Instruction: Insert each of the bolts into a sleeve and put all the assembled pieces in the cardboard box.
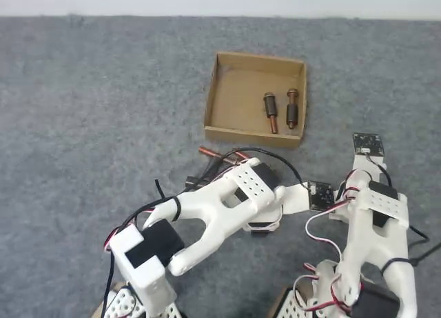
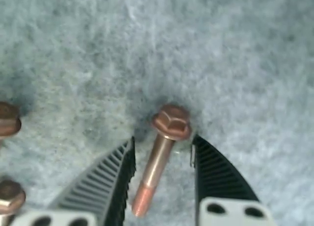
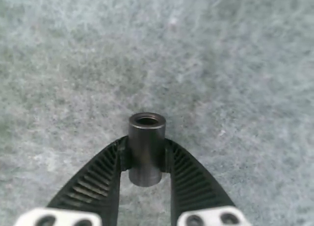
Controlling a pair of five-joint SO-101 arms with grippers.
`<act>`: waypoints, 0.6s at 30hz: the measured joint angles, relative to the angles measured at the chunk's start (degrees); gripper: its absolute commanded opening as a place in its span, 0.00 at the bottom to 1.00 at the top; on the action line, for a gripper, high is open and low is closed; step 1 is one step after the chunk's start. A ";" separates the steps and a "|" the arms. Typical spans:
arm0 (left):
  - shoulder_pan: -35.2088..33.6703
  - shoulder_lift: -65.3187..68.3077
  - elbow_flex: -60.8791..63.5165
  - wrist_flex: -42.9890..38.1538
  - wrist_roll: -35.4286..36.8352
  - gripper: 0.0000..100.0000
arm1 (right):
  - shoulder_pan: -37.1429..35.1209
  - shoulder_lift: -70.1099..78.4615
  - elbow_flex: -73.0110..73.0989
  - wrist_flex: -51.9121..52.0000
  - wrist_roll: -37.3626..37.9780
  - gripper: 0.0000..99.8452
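Observation:
A copper bolt point(image 2: 159, 157) lies on the grey carpet between the fingers of my left gripper point(image 2: 163, 140), which is open, with a gap on each side of the shank. My right gripper point(image 3: 146, 150) is shut on a black sleeve point(image 3: 146, 142), held upright with its bore facing up. The cardboard box point(image 1: 222, 90) sits at the far middle of the carpet, and two assembled pieces point(image 1: 270, 112) point(image 1: 292, 109) lie inside it. The left arm point(image 1: 227, 201) stretches towards the box's near wall. Off to the right stands the right arm point(image 1: 375, 214).
Two more bolt heads point(image 2: 7, 119) point(image 2: 9, 196) lie beside the left gripper. Loose copper bolts point(image 1: 212, 152) rest just in front of the box. Grey carpet stretches open to the left and far right. Cables loop around both arms.

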 measured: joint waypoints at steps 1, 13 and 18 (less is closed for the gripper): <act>0.09 0.00 0.00 -0.09 0.79 0.17 | 0.53 0.00 0.00 0.00 0.00 0.01; 1.67 0.00 -0.09 -2.37 5.10 0.10 | 9.58 0.00 0.00 -1.58 -7.91 0.01; 2.55 0.00 0.00 -2.37 5.36 0.09 | 12.66 0.00 0.00 -3.52 -8.44 0.01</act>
